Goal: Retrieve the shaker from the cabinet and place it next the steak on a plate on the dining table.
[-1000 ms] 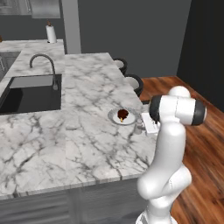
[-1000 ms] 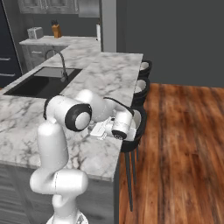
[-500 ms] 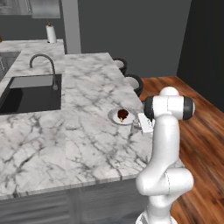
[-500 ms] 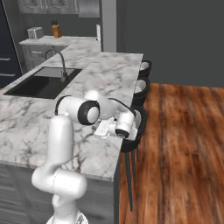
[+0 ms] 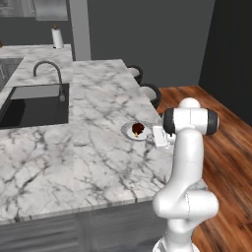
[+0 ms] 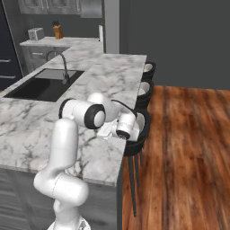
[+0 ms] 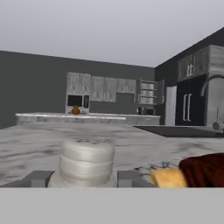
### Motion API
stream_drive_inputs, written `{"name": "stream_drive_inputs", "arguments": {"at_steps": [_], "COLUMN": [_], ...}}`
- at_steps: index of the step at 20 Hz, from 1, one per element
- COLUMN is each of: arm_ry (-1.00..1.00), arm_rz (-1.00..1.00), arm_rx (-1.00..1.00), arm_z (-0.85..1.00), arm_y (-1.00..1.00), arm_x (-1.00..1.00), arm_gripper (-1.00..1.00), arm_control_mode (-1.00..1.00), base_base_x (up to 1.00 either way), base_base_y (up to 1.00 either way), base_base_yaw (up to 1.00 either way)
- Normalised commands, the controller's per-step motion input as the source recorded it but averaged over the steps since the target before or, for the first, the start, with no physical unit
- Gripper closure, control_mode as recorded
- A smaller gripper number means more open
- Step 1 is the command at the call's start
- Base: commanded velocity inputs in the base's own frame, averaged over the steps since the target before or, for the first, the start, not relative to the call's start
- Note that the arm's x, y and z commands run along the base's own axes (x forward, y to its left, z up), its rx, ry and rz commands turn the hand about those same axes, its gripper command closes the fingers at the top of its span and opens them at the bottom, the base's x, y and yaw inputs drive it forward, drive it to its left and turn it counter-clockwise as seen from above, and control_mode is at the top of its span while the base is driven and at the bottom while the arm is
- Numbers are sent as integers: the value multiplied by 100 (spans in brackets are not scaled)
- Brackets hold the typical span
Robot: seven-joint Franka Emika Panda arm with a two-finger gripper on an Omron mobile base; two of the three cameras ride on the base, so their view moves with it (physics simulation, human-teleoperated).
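The shaker [image 7: 87,162], a pale ribbed cylinder, stands upright between my two dark fingertips [image 7: 41,178] in the hand view, and my gripper [image 7: 86,178] is shut on it. Just to its right lies the dark brown steak [image 7: 203,170] with its orange edge. In the left base view the steak [image 5: 138,129] sits on the small white plate [image 5: 127,132] near the right edge of the marble dining table [image 5: 98,98]. My gripper [image 5: 157,137] hangs low just right of the plate, and the hand hides the shaker there. From the right base view the gripper [image 6: 107,131] is at the table's edge.
A dark sink [image 5: 29,106] with a curved tap [image 5: 49,74] lies at the table's left. Dark stools [image 5: 150,91] stand along the right edge, over a wood floor [image 6: 179,143]. A paper-towel roll [image 5: 57,38] stands on the far counter.
The arm's elbow has swung up and over, and the hand has edged slightly left toward the plate. Plate and steak have not moved.
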Motion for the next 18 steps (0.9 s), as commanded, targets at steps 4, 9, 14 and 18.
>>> {"name": "stream_drive_inputs", "arguments": {"at_steps": [4,9,14,18], "arm_ry": [-5,-8,-11,-7], "arm_rz": [0,0,0,0], "arm_rx": [0,0,0,0], "arm_z": [-33,-29,-37,-21], "arm_y": [0,-9,-14,-13], "arm_x": [40,13,0,0], "arm_gripper": [100,100,-100,-100], "arm_control_mode": [-100,-100,-100,-100], "base_base_x": [0,0,0,0], "base_base_y": [0,0,0,0], "base_base_yaw": [0,0,0,0]}}
